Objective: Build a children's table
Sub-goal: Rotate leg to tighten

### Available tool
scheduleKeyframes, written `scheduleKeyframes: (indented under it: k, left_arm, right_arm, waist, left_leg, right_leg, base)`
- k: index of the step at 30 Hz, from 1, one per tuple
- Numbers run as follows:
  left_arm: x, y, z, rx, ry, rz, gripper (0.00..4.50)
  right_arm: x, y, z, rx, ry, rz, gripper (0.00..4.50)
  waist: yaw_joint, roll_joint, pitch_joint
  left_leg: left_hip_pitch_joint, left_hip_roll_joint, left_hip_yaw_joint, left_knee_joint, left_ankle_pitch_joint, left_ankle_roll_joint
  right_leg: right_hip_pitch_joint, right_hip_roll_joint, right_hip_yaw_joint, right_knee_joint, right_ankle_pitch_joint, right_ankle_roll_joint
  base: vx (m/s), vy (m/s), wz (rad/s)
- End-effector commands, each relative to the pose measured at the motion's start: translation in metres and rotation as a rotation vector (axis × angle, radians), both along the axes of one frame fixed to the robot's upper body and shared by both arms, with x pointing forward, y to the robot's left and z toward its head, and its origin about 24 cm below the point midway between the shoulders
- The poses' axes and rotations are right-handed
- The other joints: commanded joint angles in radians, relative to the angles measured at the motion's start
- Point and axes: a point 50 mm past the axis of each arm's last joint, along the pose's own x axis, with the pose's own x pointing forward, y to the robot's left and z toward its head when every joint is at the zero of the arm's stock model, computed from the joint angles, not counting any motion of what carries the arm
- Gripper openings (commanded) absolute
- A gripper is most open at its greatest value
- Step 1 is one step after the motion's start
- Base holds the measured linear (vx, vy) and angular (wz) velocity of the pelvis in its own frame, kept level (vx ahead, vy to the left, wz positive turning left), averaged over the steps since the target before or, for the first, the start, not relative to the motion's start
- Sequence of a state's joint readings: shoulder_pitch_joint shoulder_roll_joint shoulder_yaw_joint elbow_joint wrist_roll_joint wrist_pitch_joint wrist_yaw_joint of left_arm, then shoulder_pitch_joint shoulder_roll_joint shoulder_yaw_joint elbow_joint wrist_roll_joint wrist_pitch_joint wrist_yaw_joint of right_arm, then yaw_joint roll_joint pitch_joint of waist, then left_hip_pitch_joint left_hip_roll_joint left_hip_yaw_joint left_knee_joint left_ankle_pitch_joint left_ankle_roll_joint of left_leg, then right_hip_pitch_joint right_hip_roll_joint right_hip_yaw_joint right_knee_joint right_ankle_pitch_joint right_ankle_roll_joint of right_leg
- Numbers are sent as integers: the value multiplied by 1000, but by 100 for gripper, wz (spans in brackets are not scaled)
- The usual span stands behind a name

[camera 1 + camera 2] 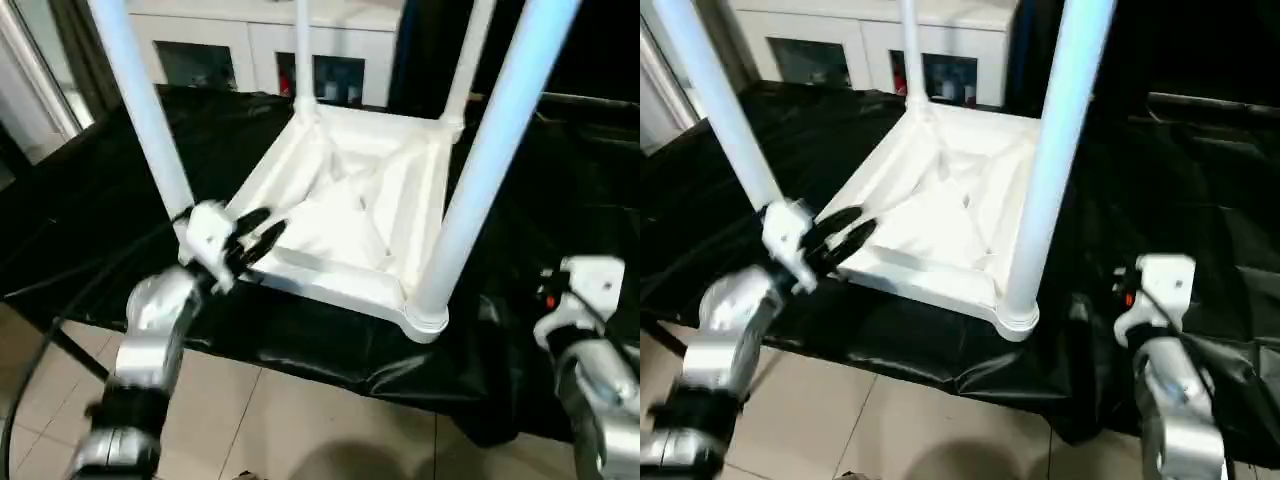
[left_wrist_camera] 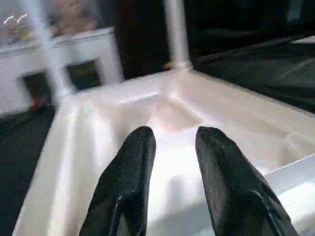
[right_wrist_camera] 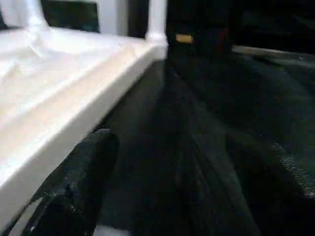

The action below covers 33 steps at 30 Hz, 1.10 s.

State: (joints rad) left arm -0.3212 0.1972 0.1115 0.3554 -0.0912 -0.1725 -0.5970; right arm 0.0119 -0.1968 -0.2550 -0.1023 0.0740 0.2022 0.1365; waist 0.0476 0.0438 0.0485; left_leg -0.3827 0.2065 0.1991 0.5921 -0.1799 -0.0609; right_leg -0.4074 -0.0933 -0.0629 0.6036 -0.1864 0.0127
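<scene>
1. We see the table top (image 1: 345, 215) lying upside down on the covered bench (image 1: 560, 200), its four legs (image 1: 490, 160) standing up from the corners.
2. The left gripper (image 1: 255, 235) sits at its near left edge; the right gripper (image 3: 187, 196) sits apart on the right.
3. A cabinet (image 1: 260, 45) stands behind.

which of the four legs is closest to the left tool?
The near-left leg, rising just beside the left tool at the tabletop's front-left corner. The near-right leg stands across the front edge; the other two are at the far corners.
</scene>
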Motion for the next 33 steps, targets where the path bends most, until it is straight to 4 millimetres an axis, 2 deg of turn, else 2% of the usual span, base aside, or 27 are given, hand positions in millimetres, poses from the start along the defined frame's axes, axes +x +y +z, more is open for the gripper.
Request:
scheduleKeyframes:
  k: [1, 2, 3, 4, 6, 8, 9, 10, 11, 12, 13, 14, 15, 16, 17, 19, 20, 21, 23, 24, 26, 27, 29, 30, 31, 32, 33]
  left_arm:
    - [-7, 5, 4, -13, -45, 152, 164]
    - [-8, 5, 5, -32, -50, 180, 164]
    - [-13, 1, 5, -69, -50, 180, 164]
    - [-14, 0, 5, -74, -50, 179, 164]
    - [-22, -6, 5, -93, -59, 165, 164]
    - [-30, -10, 3, -88, -63, 154, 164]
    - [-38, -8, -2, -98, -42, 181, 164]
    - [-42, -6, -4, -113, -24, 198, 164]
    - [-45, -6, -7, -123, -7, 205, 164]
    - [-46, -7, -9, -126, 4, 205, 164]
    - [-51, -11, -11, -130, 21, 195, 164]
    - [-53, -13, -11, -139, 28, 194, 164]
    - [-53, -13, -11, -139, 28, 194, 164]
    - [-55, -13, -12, -137, 35, 213, 164]
    - [-59, -12, -16, -114, 61, 256, 164]
    - [-63, -14, -16, -68, 52, 266, 164]
    - [-64, -16, -15, -60, 46, 265, 164]
    - [-65, -17, -15, -64, 45, 271, 164]
    - [-66, -8, -15, -143, 73, 385, 164]
    - [-67, -5, -16, -148, 75, 411, 164]
    - [-71, -1, -16, -148, 69, 439, 164]
    - [-71, 0, -16, -149, 69, 442, 164]
    - [-75, 10, -15, -188, 44, 526, 164]
    - [-76, 14, -14, -196, 34, 552, 164]
    - [-77, 15, -13, -195, 31, 558, 164]
    - [-75, 18, -11, -172, 26, 567, 164]
    - [-75, 19, -12, -161, 27, 573, 164]
  right_arm:
    - [-4, -4, 2, -18, 13, -99, 388]
    - [-4, -5, -1, -10, 34, -114, 388]
    - [-4, -4, -1, 20, 33, -112, 388]
    - [-4, -3, -1, 25, 32, -112, 388]
    - [-6, -1, 2, 18, 18, -98, 388]
    - [-9, 0, 5, -13, 13, -93, 388]
    - [-15, 2, 1, -14, 27, -91, 388]
    - [-18, 3, 0, -19, 29, -87, 388]
    - [-20, 4, -1, -21, 28, -83, 388]
    - [-21, 5, 0, -21, 25, -80, 388]
    - [-24, 4, 2, -29, 19, -79, 388]
    - [-25, 4, 3, -36, 17, -78, 388]
    - [-25, 4, 3, -36, 17, -78, 388]
    - [-26, 4, 2, -38, 22, -78, 388]
    - [-25, 2, 3, -30, 23, -71, 388]
    - [-24, 0, 5, -24, 17, -62, 388]
    - [-22, -2, 6, -25, 17, -60, 388]
    - [-21, -3, 6, -28, 17, -60, 388]
    - [-14, -9, 9, -28, 5, -46, 388]
    - [-12, -10, 11, -25, -6, -28, 388]
    - [-7, -9, 15, -11, -27, 20, 388]
    - [-7, -9, 16, -9, -29, 25, 388]
    - [0, -3, 23, 65, -58, 163, 388]
    - [0, 0, 24, 79, -61, 209, 388]
    - [1, 1, 25, 85, -59, 227, 388]
    - [2, 7, 25, 118, -38, 311, 388]
    - [2, 8, 24, 120, -33, 328, 388]
  waist:
    - [-9, -19, -51]
    - [-13, -15, -54]
    - [-21, -4, -58]
    - [-18, -19, -57]
    - [-7, -37, -58]
    - [18, -58, -68]
    - [38, -43, -62]
    - [30, -49, -58]
    - [23, -51, -52]
    - [15, -45, -49]
    - [2, -26, -41]
    - [-39, 7, -40]
    - [-59, 12, -54]
    - [-74, 23, -53]
    - [-75, 18, -43]
    - [-74, 3, -52]
    - [-69, -15, -55]
    - [-79, -32, -57]
    - [-85, -16, -39]
    - [-83, -12, -37]
    - [-82, -25, -42]
    - [-77, -58, -50]
    - [-47, -101, -41]
    - [-42, -91, -34]
    - [-49, -83, -21]
    - [-69, -79, -22]
    - [-81, -76, -20]
  left_leg:
    - [13, 21, -15, -81, -301, 10]
    - [16, 20, -16, -80, -301, 10]
    - [53, 23, 14, -53, -320, -24]
    - [53, 12, 19, -44, -344, -33]
    - [42, -6, 40, -9, -384, -25]
    - [-7, -32, 3, 52, -314, 64]
    - [-50, -41, -68, 121, -236, 98]
    - [-68, -49, -92, 127, -223, 91]
    - [-60, -70, -112, 116, -206, 84]
    - [-37, -82, -111, 92, -205, 92]
    - [20, -90, -106, 12, -229, 155]
    - [48, -49, -150, -71, -196, 321]
    - [63, -26, -152, -77, -181, 391]
    - [41, -18, -152, -101, -163, 406]
    - [41, 15, -158, -90, 1, 391]
    - [51, 32, -194, -82, 54, 279]
    - [47, 63, -205, -107, -80, 86]
    - [48, 74, -208, -100, -161, 19]
    - [22, 92, -216, -167, -558, -179]
    - [17, 84, -213, -179, -642, -206]
    - [20, 46, -199, -167, -727, -196]
    - [12, -2, -170, -118, -675, -158]
    - [-18, -8, -144, 16, -271, 46]
    - [-16, -2, -151, 33, -204, 66]
    - [-23, 12, -158, -11, -223, 61]
    - [-10, 38, -160, -67, -464, 1]
    - [-11, 39, -166, -83, -579, -42]
  right_leg:
    - [34, -36, 35, -96, -390, -104]
    - [33, -35, 35, -98, -391, -97]
    - [-5, -14, 62, -118, -411, -78]
    - [-8, -17, 69, -114, -433, -72]
    - [-18, -7, 144, -120, -521, -44]
    - [46, -65, 265, -136, -561, -39]
    - [75, -119, 375, -161, -552, -76]
    - [88, -103, 389, -150, -496, -100]
    - [75, -43, 392, -149, -405, -125]
    - [57, -6, 384, -154, -405, -115]
    - [13, 77, 341, -151, -451, -45]
    - [-37, 123, 177, -40, -309, -65]
    - [-45, 108, 122, 4, -293, -83]
    - [-41, 96, 73, 80, -251, -82]
    - [-43, 53, 11, 102, -147, -79]
    - [5, 15, 13, 59, -86, -73]
    - [36, -14, 38, 33, -64, -99]
    - [47, -41, 50, 19, -32, -134]
    - [52, 4, 21, 72, -131, -37]
    - [52, 13, 17, 83, -138, -5]
    - [51, -5, 23, 51, -116, 18]
    - [59, -60, 53, -17, -155, -2]
    - [78, -231, 124, -116, -344, -90]
    - [77, -236, 118, -122, -381, -115]
    - [83, -173, 72, -114, -492, -140]
    - [64, -82, 35, -80, -524, -127]
    - [61, -66, 31, -63, -497, -113]
  base:
    - [0, 0, 0]
    - [0, 0, 0]
    - [0, 0, 0]
    - [0, 0, 0]
    - [-12, 20, -30]
    - [10, 83, -52]
    - [20, 115, -54]
    - [37, 193, -61]
    - [34, 257, -66]
    - [34, 257, -66]
    - [2, 303, -58]
    - [-19, 311, -29]
    - [-19, 311, -29]
    - [-34, 284, -4]
    - [-57, 256, 4]
    - [-62, 238, -2]
    - [-84, 172, -12]
    - [-84, 172, -12]
    - [-112, 119, 7]
    - [-117, 98, 10]
    - [-101, -7, 7]
    - [-98, -37, 2]
    - [-95, -79, -12]
    - [-91, -76, -14]
    - [-71, -27, -23]
    - [-74, -1, -23]
    - [-74, -1, -23]
